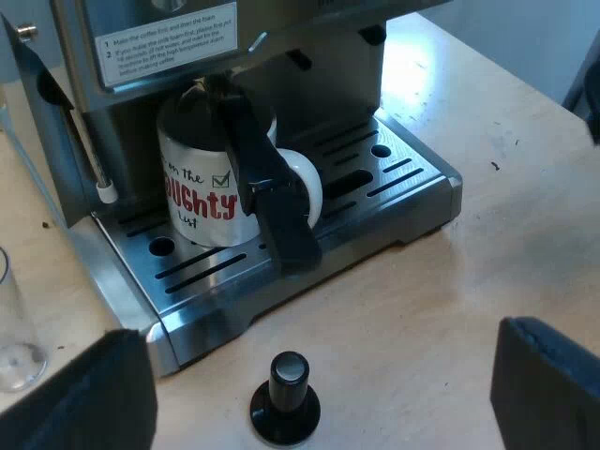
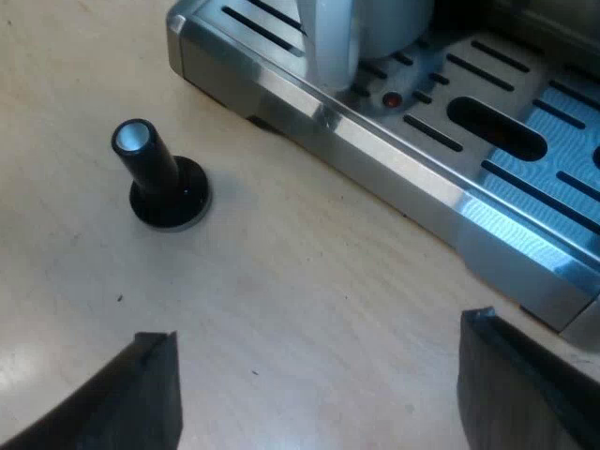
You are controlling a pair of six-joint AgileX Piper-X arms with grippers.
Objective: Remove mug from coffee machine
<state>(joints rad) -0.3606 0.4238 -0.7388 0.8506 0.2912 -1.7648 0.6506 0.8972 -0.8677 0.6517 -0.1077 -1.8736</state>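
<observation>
Left wrist view: the mug stands toward the rear edge of the drip tray, under the espresso machine, its front partly hidden by the dark holder handle. My left gripper is spread wide over the table; my right gripper too

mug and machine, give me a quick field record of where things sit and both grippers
mug: upright on espresso machine's drip tray, behind holder handle
holder handle: dark, juts out over the mug
tamper: black knob, upright on table near tray
measuring glass: on table beside machine
left gripper: open, empty
right gripper: open, empty, over table by tray
</observation>
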